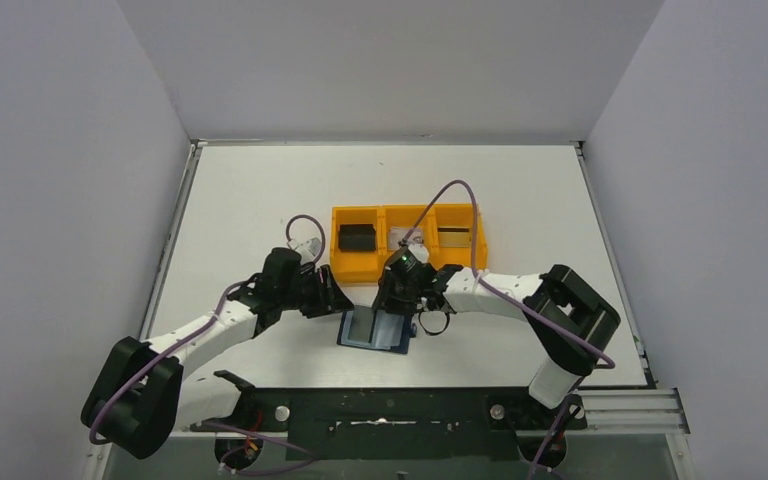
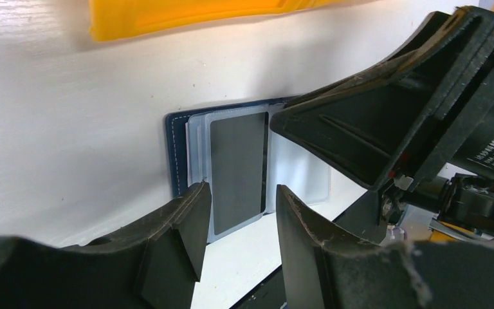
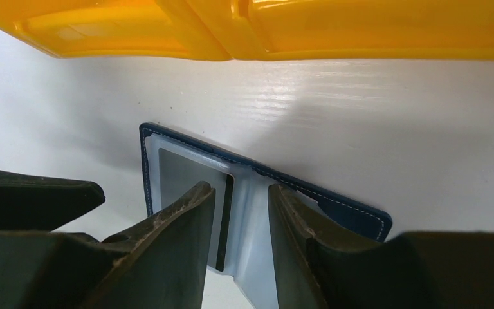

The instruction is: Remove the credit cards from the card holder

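I am hovering the left gripper [image 2: 241, 192] and right gripper [image 3: 239, 188], both gaping and empty, over the card holder [image 1: 373, 328], lying open beside the orange tray [image 1: 410, 208]; its silver-grey card [image 2: 235, 161] is sitting pocketed; I judge extraction is beginning; next, one arm pinning the holder, the other pinching the card's edge.

Left arm [image 1: 210, 325] stretched low toward the middle, left gripper [image 1: 338, 296] with fingers parted, right arm [image 1: 505, 290] folded inward from its base, right gripper [image 1: 392, 305] angled downward, fingers apart, both grippers just beside each other
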Action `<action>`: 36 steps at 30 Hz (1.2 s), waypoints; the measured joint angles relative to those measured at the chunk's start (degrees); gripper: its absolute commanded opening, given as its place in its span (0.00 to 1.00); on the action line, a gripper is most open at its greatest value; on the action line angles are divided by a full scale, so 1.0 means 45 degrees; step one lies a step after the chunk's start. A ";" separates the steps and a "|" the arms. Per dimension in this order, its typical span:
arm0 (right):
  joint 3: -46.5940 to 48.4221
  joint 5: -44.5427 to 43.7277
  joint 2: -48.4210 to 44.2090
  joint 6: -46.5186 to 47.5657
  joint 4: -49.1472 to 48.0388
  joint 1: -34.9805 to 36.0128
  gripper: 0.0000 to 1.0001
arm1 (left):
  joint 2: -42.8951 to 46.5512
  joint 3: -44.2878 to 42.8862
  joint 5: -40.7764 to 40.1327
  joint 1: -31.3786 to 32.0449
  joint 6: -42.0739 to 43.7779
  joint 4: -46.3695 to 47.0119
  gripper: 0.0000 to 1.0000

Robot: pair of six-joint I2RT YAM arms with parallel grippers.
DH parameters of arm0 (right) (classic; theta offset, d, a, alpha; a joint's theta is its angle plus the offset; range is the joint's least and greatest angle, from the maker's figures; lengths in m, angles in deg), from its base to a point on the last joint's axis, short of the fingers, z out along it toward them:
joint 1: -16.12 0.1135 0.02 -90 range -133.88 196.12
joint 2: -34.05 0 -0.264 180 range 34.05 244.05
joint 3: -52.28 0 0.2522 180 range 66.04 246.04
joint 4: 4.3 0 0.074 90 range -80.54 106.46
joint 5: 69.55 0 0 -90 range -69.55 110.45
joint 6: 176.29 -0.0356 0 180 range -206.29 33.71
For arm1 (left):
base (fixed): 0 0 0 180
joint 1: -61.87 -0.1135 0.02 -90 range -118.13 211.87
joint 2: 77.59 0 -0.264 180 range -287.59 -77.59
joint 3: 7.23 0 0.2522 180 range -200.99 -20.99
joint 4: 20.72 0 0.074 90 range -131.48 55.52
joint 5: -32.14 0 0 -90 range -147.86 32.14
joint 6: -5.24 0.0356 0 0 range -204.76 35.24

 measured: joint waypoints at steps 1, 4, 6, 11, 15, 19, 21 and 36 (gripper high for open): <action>0.0029 -0.0126 -0.0063 0.0078 0.0097 0.0044 0.37 | -0.0010 -0.0005 -0.0073 0.0029 -0.0024 0.0000 0.41; -0.0005 -0.0257 -0.0379 0.0136 0.0199 0.0180 0.38 | 0.0005 -0.0005 -0.0296 0.0044 -0.0131 0.0029 0.41; -0.0107 -0.0262 -0.0593 -0.0044 0.0015 0.0379 0.37 | 0.0097 -0.0005 -0.0325 0.0044 -0.0238 0.0083 0.41; -0.0466 -0.0267 -0.0593 -0.1103 -0.0714 0.0942 0.30 | 0.0559 0.0019 -0.0209 0.0044 -0.0311 0.0151 0.41; -0.0340 -0.0389 0.0102 -0.2229 -0.0777 0.1321 0.29 | 0.0811 0.0039 -0.0141 0.0000 -0.0306 0.0029 0.41; 0.0933 -0.1511 0.0656 -0.2924 0.0447 0.1914 0.30 | 0.0860 0.0078 -0.0141 -0.0126 -0.0316 0.0126 0.41; 0.1375 -0.1948 0.0840 -0.2987 0.0899 0.2268 0.34 | 0.0801 0.0272 -0.0092 -0.0136 -0.0369 0.0568 0.41; -0.2025 -0.2327 -0.1831 -0.2040 -0.1039 0.2618 0.41 | 0.0928 0.0918 -0.0631 0.0578 -0.1156 0.0942 0.40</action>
